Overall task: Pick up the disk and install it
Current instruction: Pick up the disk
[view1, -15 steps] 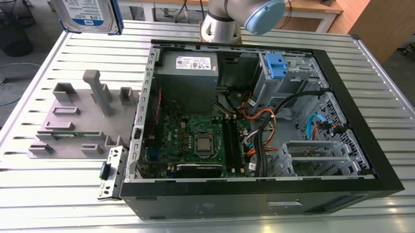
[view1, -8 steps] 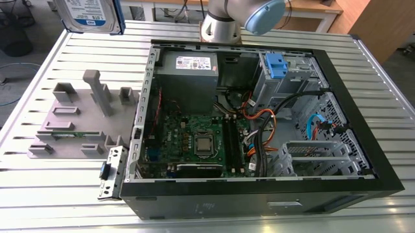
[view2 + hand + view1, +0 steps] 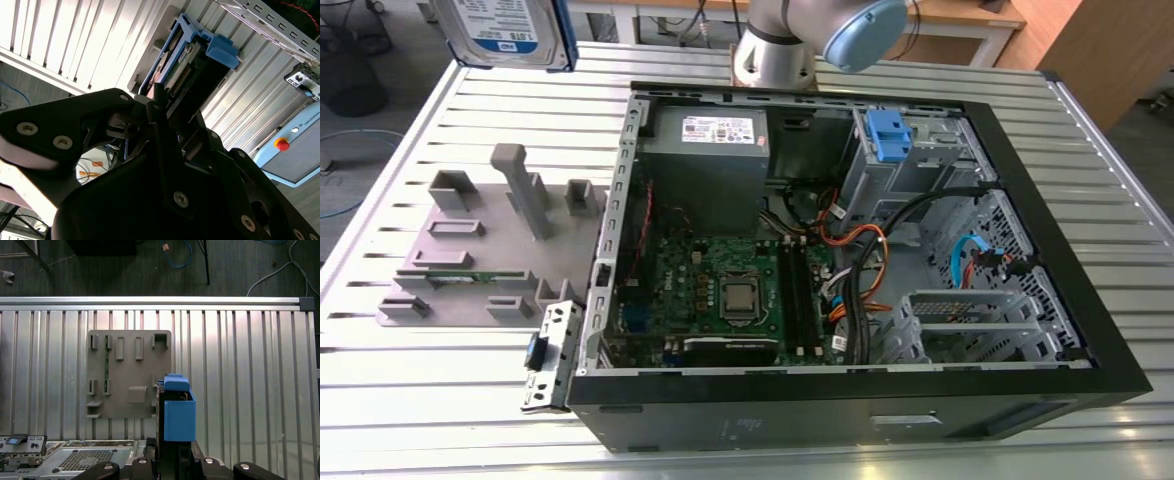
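Observation:
The disk (image 3: 502, 32) hangs high over the far corner of the table at the exterior view's left, its white-and-blue label facing the camera. In the second wrist view the disk (image 3: 184, 64) sits in its blue carrier frame between my black fingers (image 3: 156, 102), connector edge showing. The first wrist view shows the disk (image 3: 178, 412) edge-on, well above the table, with my gripper (image 3: 172, 459) shut on its upper end. It hovers over the edge of the grey fixture plate (image 3: 127, 372).
The open computer case (image 3: 1067, 250) lies on the slatted metal table (image 3: 414, 400), with motherboard, cables and a drive bay with a blue latch (image 3: 887, 135) inside. The grey fixture plate (image 3: 467, 262) with upright posts sits beside it. My arm's base (image 3: 774, 45) stands behind the case.

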Action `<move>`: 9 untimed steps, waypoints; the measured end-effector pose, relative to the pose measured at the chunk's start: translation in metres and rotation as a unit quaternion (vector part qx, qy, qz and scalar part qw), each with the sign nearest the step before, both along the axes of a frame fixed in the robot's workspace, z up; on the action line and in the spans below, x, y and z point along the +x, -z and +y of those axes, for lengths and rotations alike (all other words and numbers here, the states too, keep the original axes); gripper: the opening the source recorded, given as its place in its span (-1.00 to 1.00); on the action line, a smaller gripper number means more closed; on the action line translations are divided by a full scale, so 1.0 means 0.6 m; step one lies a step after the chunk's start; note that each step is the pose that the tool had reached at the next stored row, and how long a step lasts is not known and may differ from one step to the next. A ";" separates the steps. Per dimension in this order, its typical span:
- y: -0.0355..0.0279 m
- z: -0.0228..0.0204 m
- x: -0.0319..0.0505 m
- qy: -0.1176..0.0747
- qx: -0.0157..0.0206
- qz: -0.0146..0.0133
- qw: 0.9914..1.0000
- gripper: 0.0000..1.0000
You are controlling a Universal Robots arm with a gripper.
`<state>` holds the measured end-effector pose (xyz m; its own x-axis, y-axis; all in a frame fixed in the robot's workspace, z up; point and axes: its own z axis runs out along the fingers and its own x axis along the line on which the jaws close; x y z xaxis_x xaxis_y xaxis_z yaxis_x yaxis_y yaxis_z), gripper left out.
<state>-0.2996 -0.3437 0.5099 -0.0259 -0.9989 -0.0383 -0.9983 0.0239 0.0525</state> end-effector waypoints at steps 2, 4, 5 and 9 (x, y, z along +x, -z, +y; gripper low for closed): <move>0.000 0.0000 0.001 0.000 0.000 0.000 1.000 -0.30; 0.000 0.0000 0.003 0.000 0.001 0.000 1.000 -0.30; 0.000 0.0000 0.005 0.000 0.001 0.000 1.000 -0.30; 0.001 0.0000 0.010 0.000 0.003 0.000 1.000 -0.30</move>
<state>-0.2934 -0.3437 0.5096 -0.0259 -0.9987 -0.0450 -0.9983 0.0235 0.0527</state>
